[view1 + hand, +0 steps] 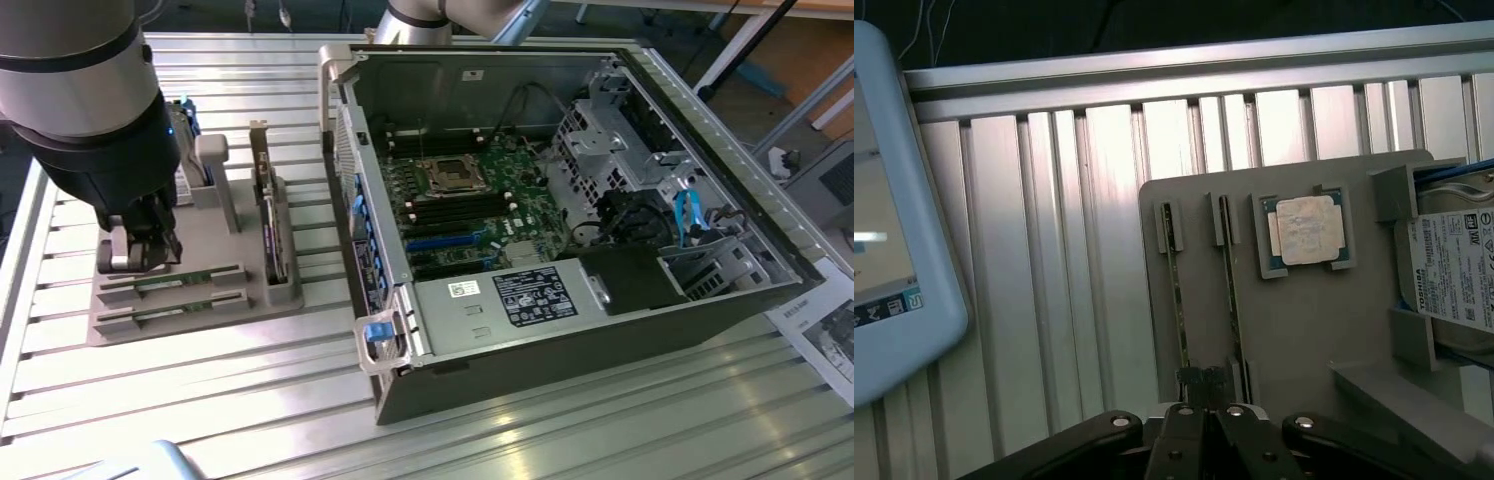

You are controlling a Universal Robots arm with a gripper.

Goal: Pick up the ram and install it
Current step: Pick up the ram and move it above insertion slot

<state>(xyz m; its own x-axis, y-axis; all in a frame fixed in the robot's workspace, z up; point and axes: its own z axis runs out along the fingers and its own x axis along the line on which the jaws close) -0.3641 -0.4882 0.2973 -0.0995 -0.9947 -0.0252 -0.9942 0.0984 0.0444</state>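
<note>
Two ram sticks stand on edge in slots of a grey parts holder (200, 325): one ram (174, 278) and a second ram (171, 306) in front of it. In the wrist view they appear as thin green edges, one ram (1176, 290) and the other ram (1232, 285). My gripper (139, 258) hangs just above the end of the holder toward the exterior view's left. Its fingertips are pressed together, and in the wrist view the gripper (1203, 379) sits between the ends of the two sticks, shut with nothing in it.
The holder also carries a square silver processor (1309, 229), a hard drive (1456, 270) and an upright dark expansion card (274, 240). The open computer case (561, 215), with its motherboard (467, 205), lies toward the exterior view's right. A blue-framed screen (894, 210) stands by the slatted metal table (200, 410).
</note>
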